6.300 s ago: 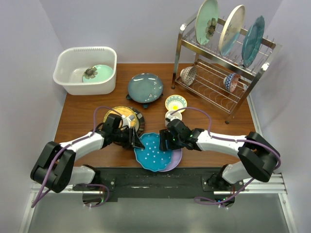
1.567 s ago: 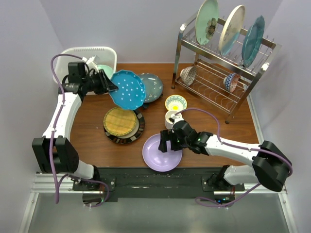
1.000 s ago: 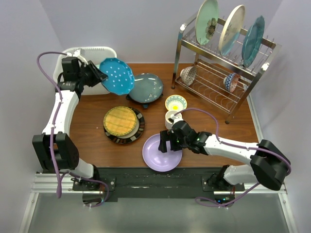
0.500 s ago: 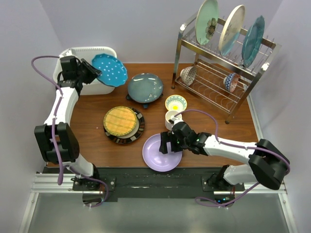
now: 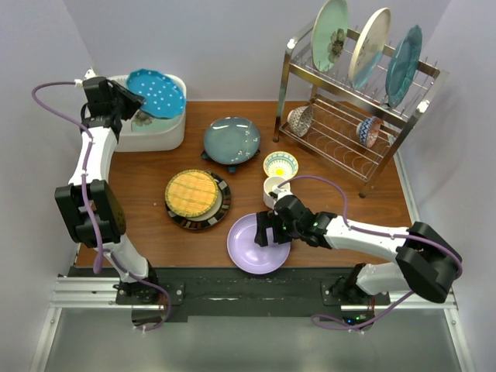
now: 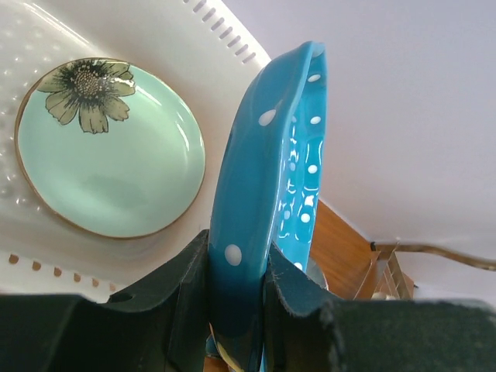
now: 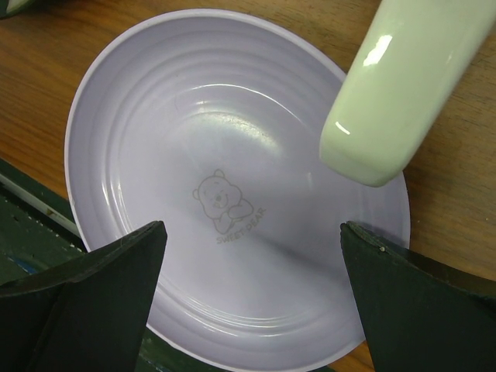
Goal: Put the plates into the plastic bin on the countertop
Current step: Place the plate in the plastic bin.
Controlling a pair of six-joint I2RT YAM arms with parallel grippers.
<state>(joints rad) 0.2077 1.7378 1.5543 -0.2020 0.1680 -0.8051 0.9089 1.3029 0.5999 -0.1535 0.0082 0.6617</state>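
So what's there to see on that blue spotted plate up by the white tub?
The blue plate is glossy bright blue with small white dots on both faces and a wavy, scalloped edge; it looks like glazed ceramic. The left claw pinches its rim between two dark fingers, holding it tilted in the air over the white tub. A green flower plate lies flat in the tub beneath it. Only the claw seems to touch it.

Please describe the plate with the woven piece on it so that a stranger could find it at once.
On the brown countertop, look left of the middle, between the white plastic bin behind and the lilac plate in front. There lies the plate, the only one with a black rim and a yellow basket-weave piece lying on it.
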